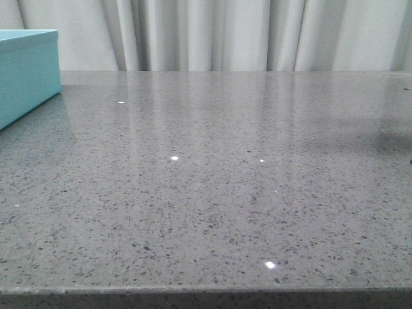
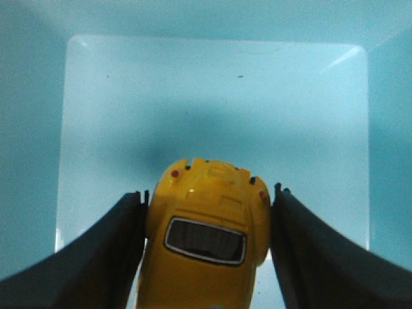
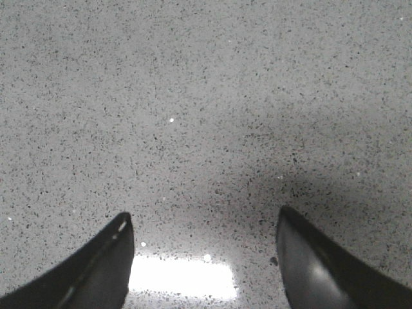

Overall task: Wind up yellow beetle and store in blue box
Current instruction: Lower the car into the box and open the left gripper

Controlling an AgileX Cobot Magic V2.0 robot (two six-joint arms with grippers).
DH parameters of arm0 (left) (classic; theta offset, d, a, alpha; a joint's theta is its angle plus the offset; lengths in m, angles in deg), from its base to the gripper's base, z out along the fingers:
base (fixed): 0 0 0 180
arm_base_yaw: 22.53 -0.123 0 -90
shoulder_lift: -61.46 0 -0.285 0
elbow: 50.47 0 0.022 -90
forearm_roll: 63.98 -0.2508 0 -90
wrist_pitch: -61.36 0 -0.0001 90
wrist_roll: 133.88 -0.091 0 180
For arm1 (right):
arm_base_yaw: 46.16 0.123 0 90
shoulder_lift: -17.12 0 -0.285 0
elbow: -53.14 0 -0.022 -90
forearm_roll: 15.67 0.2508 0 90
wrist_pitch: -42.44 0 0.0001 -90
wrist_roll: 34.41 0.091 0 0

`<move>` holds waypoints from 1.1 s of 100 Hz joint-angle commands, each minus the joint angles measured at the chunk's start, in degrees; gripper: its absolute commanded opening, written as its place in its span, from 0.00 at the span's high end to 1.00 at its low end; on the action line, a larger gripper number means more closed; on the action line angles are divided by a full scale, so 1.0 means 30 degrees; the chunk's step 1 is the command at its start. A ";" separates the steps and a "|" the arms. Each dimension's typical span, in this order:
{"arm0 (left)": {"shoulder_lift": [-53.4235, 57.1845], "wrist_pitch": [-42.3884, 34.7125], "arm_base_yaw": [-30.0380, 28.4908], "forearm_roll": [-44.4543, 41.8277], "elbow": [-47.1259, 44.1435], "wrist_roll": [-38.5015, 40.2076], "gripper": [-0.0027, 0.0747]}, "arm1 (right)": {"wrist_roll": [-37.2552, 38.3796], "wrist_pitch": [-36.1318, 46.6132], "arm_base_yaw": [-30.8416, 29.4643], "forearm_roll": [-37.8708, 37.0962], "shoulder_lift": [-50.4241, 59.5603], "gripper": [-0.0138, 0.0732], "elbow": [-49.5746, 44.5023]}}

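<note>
The yellow beetle (image 2: 205,257) hangs between the two dark fingers of my left gripper (image 2: 208,191), which is shut on its sides. Its rear window and tail lamps face the wrist camera. Below it lies the pale bare floor of the blue box (image 2: 212,90), with the turquoise walls rising all round. In the front view only a corner of the blue box (image 1: 26,74) shows at the far left, and neither arm appears there. My right gripper (image 3: 205,212) is open above the speckled grey table (image 3: 206,96), with nothing between its fingers.
The grey stone table (image 1: 212,193) fills the front view, its near edge at the bottom of the picture. Pale curtains (image 1: 225,32) hang behind the far edge. A bright lamp reflection lies on the table under the right gripper.
</note>
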 commanded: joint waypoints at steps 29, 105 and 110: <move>-0.1133 0.0174 -0.0006 0.0687 0.0184 0.0230 0.71 | -0.0233 0.1184 -0.0007 -0.0125 0.0687 0.29 0.0503; -0.1357 0.0174 -0.0006 0.1483 0.0137 0.0230 0.33 | -0.0233 0.1400 -0.0007 -0.0125 0.0687 0.29 0.0503; -0.1123 0.0174 -0.0006 0.1807 0.0137 0.0230 0.33 | -0.0233 0.1488 -0.0007 -0.0125 0.0749 0.29 0.0503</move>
